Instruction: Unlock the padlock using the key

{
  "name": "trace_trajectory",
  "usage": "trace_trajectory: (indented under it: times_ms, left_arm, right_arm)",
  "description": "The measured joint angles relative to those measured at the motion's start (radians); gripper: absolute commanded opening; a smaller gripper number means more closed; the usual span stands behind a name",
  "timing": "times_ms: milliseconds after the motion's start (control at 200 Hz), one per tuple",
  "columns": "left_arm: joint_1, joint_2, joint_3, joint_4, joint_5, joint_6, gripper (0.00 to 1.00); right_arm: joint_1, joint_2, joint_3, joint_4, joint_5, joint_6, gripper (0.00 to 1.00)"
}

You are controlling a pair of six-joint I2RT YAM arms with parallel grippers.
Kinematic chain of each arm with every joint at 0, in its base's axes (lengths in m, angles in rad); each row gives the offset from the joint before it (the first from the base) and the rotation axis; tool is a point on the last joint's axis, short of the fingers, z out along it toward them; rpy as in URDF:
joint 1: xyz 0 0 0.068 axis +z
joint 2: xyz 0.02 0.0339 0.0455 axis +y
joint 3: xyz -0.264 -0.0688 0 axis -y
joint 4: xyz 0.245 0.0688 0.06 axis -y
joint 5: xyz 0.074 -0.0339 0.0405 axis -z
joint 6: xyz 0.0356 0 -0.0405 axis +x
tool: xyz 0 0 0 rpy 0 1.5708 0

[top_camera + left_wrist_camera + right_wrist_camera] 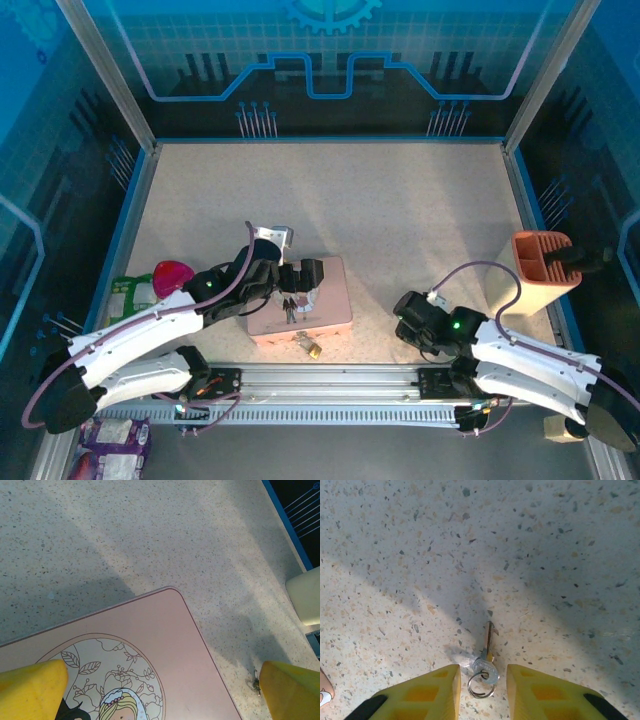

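Padlock (pixel 311 346) is spotted a bit below centre in the overhead view, lying on the speckled worktop (pixel 400 200) right under the lower edge of the pink tin (pixel 300 298). Whether it's actually touching the tin can't be made out, it's just too small. A brass body and a bit of silver shackle are about all that can be seen of it.

The key (pixel 488 652) is found low in the middle of the right wrist view. It's lying flat on the worktop with its blade pointing up the frame and a little split ring (pixel 480 685) hooked on its head. The right gripper (pixel 482 690) is set around it, with a yellow finger (pixel 430 695) on either side of the key's head. The gap is pulled in fairly narrow, but slivers of worktop can be seen between each finger and the key, so nothing is clamped. From overhead this gripper (pixel 408 318) is placed low and right of the tin.

The left gripper (pixel 298 285) is parked over the tin and spread as wide as it goes, with nothing held. In the left wrist view its yellow fingertips (pixel 30 690) are stuck in the two bottom corners, with the tin's rounded corner and cartoon print (pixel 120 700) framed between them.
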Motion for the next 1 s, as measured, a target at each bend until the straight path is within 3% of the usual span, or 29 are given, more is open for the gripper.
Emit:
trace_trajectory:
  times_ms: [620, 1001]
  left_arm:
    - [-0.004, -0.002, 0.000, 0.008, 0.000, -0.024, 0.99]
    - [-0.006, -0.002, 0.000, 0.019, 0.000, -0.026, 0.99]
  right_arm:
    - [0.000, 0.042, -0.021, 0.038, -0.012, 0.018, 0.27]
    - [0.000, 0.066, -0.015, 0.029, -0.008, 0.014, 0.16]
